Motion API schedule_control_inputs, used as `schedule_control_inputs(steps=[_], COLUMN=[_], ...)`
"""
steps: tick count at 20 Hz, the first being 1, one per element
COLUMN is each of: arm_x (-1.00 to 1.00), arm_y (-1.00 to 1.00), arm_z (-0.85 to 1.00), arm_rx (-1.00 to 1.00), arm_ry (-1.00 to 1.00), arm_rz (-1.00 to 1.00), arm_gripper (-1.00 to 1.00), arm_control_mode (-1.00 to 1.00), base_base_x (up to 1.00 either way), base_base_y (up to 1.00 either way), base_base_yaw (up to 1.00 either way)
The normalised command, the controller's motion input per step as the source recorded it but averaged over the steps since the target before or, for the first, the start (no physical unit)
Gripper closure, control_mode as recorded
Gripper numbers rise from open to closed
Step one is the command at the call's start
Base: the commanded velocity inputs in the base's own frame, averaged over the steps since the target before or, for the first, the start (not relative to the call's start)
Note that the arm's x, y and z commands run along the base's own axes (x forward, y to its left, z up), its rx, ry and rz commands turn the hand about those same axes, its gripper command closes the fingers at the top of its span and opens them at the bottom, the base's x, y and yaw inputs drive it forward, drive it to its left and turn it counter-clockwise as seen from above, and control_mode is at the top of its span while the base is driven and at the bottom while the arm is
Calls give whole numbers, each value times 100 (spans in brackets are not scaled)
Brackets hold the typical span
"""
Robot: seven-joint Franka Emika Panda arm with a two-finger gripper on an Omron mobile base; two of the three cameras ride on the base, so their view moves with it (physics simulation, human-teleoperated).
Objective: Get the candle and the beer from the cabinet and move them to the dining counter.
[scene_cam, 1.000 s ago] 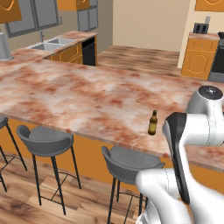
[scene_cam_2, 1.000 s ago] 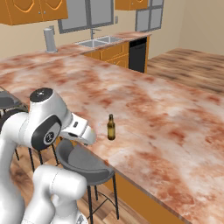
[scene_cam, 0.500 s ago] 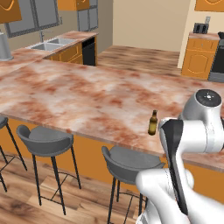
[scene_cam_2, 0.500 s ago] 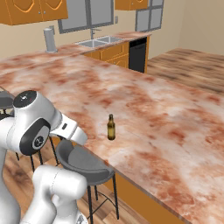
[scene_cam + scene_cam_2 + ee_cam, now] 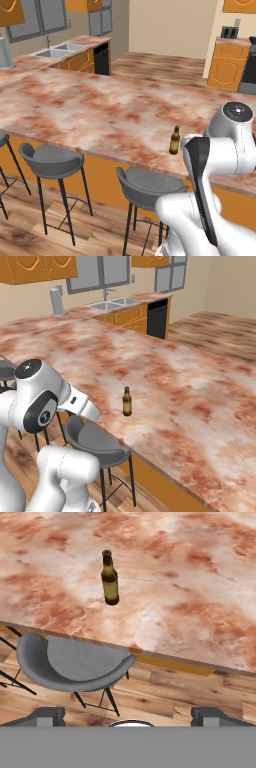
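Kitchen around me: warm wood, orange fronts, grey stools.

I look across plank wood flooring (image 5: 165, 62) toward a plain beige wall (image 5: 170, 25). Grey bar stools (image 5: 52, 160) stand along the near edge of the big marbled top, another stool (image 5: 70, 662) right below me. At the far side a steel double sink (image 5: 112, 304) sits under grey-framed windows (image 5: 97, 271), a black dishwasher front (image 5: 157, 318) beside it. Low orange base units (image 5: 227, 65) stand by the right wall.

The beer (image 5: 174, 140) stands on the dining counter (image 5: 90, 105), above a stool (image 5: 150, 184).
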Motion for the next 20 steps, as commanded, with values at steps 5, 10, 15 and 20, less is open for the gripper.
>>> schedule_control_inputs(steps=[5,10,15,20], arm_x=[0,0,0,0], arm_y=[0,0,0,0], arm_z=[0,0,0,0], arm_rx=[0,0,0,0], arm_ry=[0,0,0,0], arm_rz=[0,0,0,0], arm_gripper=[-100,-100,-100,-100], arm_control_mode=[-100,100,100,100], base_base_x=[0,0,0,-15], base_base_y=[0,0,0,0], base_base_yaw=[0,0,0,0])
